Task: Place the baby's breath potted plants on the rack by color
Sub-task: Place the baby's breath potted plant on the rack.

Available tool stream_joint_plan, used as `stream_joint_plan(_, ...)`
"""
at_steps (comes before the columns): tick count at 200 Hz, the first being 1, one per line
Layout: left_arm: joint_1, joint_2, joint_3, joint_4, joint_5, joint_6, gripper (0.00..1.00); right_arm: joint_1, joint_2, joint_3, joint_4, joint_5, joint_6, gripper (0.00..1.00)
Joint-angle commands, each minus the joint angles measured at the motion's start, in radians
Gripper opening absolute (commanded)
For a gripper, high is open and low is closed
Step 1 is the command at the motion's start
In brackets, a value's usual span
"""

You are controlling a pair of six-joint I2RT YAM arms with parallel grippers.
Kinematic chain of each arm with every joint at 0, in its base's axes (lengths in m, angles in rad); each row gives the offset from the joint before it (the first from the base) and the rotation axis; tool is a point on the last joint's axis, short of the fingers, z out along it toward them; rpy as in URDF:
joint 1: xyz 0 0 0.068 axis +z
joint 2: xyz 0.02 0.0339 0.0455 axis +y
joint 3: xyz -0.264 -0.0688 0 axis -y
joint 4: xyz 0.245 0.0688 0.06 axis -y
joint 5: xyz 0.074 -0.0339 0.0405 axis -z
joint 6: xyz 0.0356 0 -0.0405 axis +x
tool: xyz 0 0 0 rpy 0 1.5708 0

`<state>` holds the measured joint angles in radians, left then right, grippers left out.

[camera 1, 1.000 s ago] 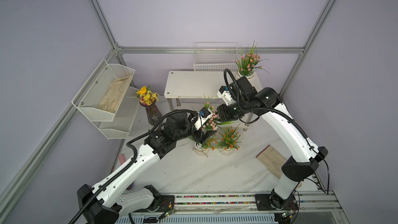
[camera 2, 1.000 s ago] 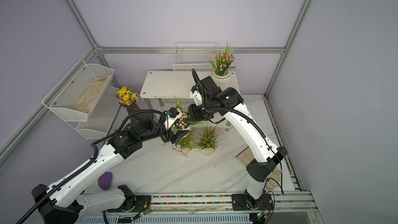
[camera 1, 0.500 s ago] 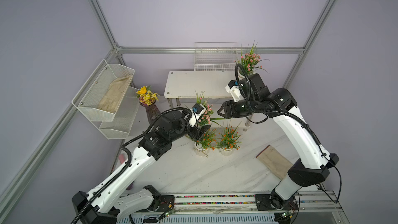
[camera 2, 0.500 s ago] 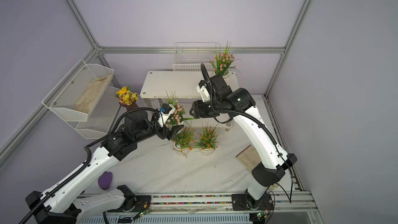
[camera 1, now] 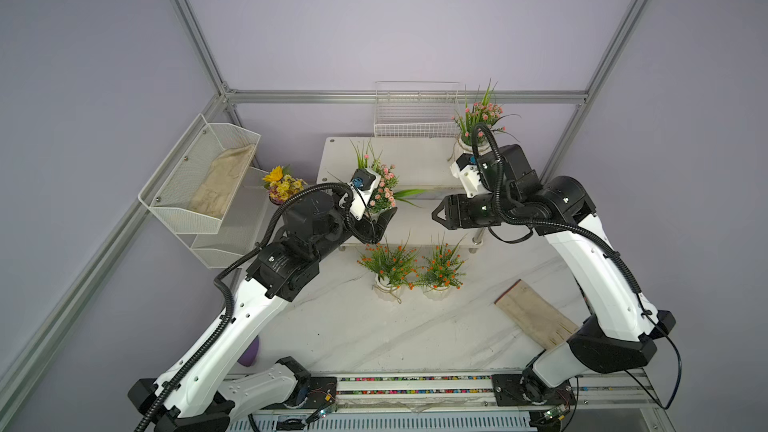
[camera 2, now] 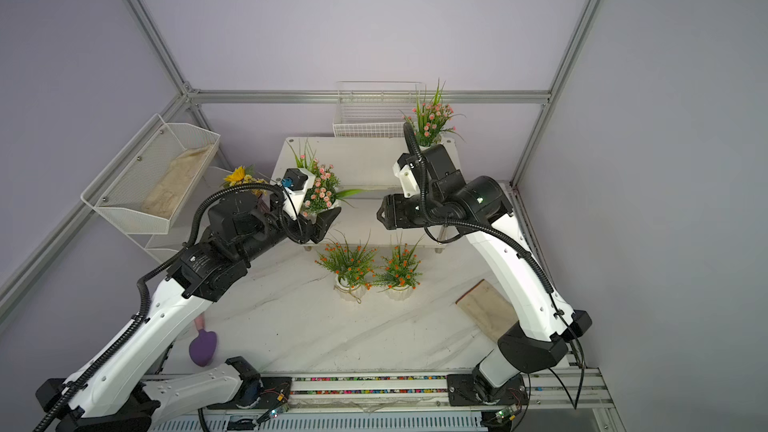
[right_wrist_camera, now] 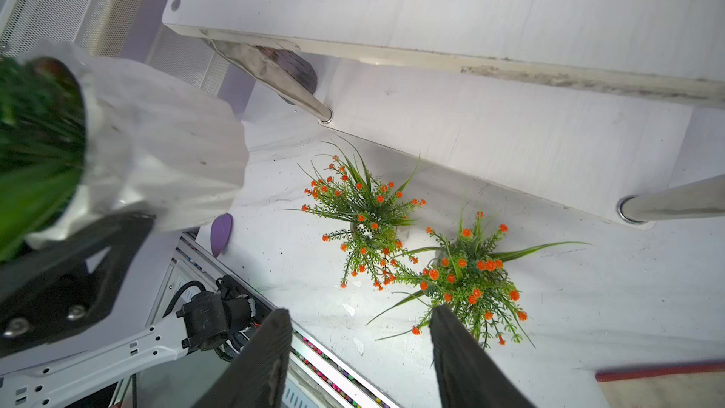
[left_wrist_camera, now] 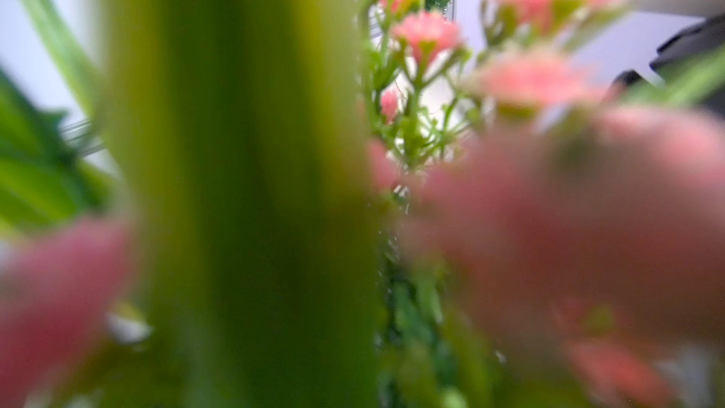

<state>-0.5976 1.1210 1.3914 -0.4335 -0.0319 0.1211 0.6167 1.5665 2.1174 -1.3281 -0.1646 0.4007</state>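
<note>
My left gripper (camera 1: 379,221) is shut on the white ribbed pot (right_wrist_camera: 164,143) of a pink baby's breath plant (camera 1: 384,189), held in the air before the rack (camera 1: 415,160). Its blurred flowers (left_wrist_camera: 541,76) fill the left wrist view and hide the jaws. A second pink plant (camera 1: 480,118) stands on the rack's top board, back right. Two orange plants (camera 1: 388,263) (camera 1: 442,264) stand side by side on the table in front of the rack. My right gripper (camera 1: 436,216) hangs open and empty to the right of the held plant, above the orange plants (right_wrist_camera: 467,276).
A white wire grid basket (camera 1: 415,118) sits behind the rack. White mesh wall baskets (camera 1: 208,176) hang at the left, with a yellow bouquet (camera 1: 282,184) beside them. A beige work glove (camera 1: 534,320) lies at the front right. A purple object (camera 2: 203,347) lies at the front left.
The right gripper opened wider and drew away to the right from the pink plant. The left gripper lifted that plant a little up and to the left.
</note>
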Motion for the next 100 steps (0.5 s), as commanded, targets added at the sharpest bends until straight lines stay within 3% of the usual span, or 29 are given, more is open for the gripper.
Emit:
stream_joint_plan(1, 0.02, 0.016, 0.114, 0.121, -0.073, -0.016, 0.19, -0.006, -0.039, -0.027, 0.027, 0.009, -0.013, 0.6)
stream_joint_plan(46, 0.066, 0.121, 0.227, 0.157, -0.126, -0.028, 0.16, -0.006, -0.081, -0.1, 0.047, -0.005, -0.001, 0.6)
stream_joint_plan(100, 0.163, 0.242, 0.322, 0.242, -0.066, -0.081, 0.15, -0.008, -0.14, -0.195, 0.073, -0.018, 0.024, 0.61)
